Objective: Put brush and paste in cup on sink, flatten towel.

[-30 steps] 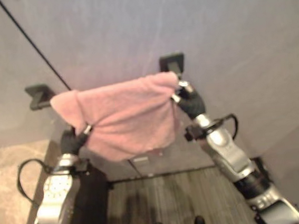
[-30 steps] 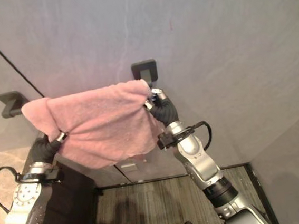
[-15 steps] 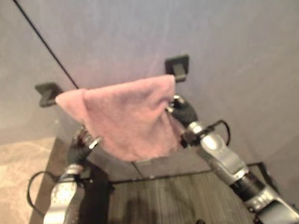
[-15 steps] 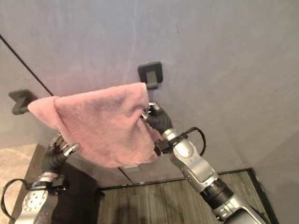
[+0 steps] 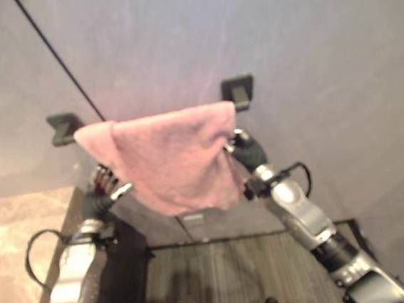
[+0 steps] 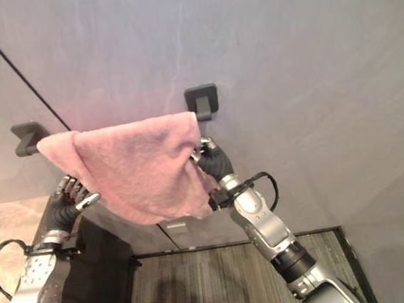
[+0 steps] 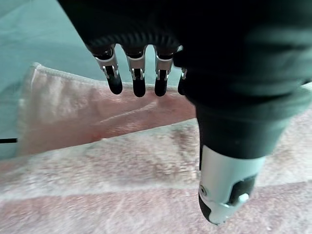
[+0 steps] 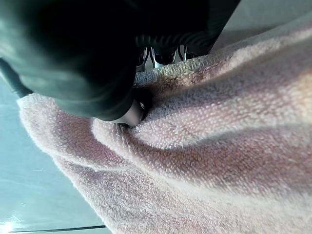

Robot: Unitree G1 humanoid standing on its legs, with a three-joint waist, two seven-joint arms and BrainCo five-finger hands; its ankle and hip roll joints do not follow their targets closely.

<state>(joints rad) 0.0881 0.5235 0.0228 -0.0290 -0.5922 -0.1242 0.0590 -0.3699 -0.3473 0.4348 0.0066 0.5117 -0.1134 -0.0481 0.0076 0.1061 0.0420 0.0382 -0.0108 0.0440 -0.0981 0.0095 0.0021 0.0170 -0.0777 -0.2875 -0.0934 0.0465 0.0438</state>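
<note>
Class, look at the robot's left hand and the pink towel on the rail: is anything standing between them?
Nothing visible does. The left hand hangs open just beside the pink towel, with only open air between its fingers and the cloth. The right hand is at the towel's other edge.

Both eye views look down from the robot's head at a grey wall, sharing the pink terry towel hung on a black wall rail. Each wrist view looks along its own hand from very near that towel.

The pink towel hides the rail and the right hand's fingers.
</note>
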